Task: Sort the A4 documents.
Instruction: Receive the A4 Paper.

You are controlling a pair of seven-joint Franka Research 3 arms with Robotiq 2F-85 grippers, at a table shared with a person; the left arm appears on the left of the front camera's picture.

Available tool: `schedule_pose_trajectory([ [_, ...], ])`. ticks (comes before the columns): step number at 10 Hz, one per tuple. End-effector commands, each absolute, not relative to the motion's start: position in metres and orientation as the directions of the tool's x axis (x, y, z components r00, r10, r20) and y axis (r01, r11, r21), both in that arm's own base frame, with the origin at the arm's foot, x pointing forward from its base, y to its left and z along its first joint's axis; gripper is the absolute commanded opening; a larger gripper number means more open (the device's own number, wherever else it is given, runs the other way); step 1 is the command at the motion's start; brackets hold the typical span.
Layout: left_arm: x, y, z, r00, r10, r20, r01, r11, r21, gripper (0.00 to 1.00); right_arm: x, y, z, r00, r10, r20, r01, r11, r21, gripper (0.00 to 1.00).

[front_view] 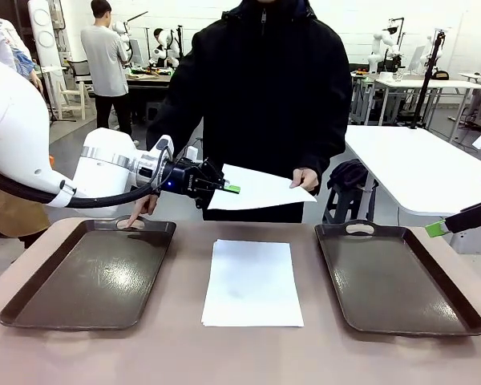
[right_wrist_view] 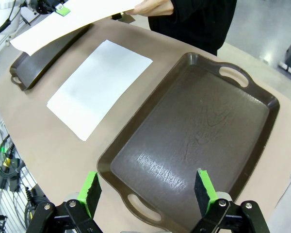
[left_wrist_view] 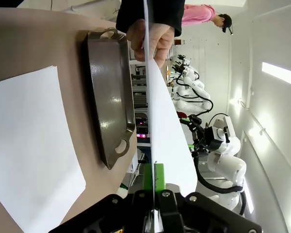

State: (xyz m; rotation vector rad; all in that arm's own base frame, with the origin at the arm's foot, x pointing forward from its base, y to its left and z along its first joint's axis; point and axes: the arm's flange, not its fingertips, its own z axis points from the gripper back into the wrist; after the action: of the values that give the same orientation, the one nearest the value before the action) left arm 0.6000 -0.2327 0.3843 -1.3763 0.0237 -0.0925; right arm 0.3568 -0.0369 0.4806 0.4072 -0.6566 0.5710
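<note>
Left claw: clamped on thin white paper sheet in person's hand.
Right claw: spread wide, empty, near dark brown rectangular tray.

The table is a tan-brown top with rounded corners, pretty plain. Two glossy dark brown trays with cut-out handles sit flat on it, the left tray and the right tray, well apart. Between them the white A4 paper lies flat on the tabletop, touching neither tray; one sheet or a thin stack, can't tell.
</note>
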Motion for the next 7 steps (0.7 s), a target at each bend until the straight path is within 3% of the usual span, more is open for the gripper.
schedule_pose_trajectory([
  [1,0.6013,-0.2323,0.3875,0.995,-0.082,0.059,0.076,0.224,-0.972,0.00,0.3579,-0.0367,0.4786,0.647,0.360,0.672,-0.618,0.764,0.186,1.00],
  [7,0.5998,-0.2307,0.3833,0.995,-0.090,0.045,0.063,0.215,-0.974,0.00,0.3579,-0.0367,0.4786,0.647,0.360,0.672,-0.618,0.764,0.186,1.00],
])
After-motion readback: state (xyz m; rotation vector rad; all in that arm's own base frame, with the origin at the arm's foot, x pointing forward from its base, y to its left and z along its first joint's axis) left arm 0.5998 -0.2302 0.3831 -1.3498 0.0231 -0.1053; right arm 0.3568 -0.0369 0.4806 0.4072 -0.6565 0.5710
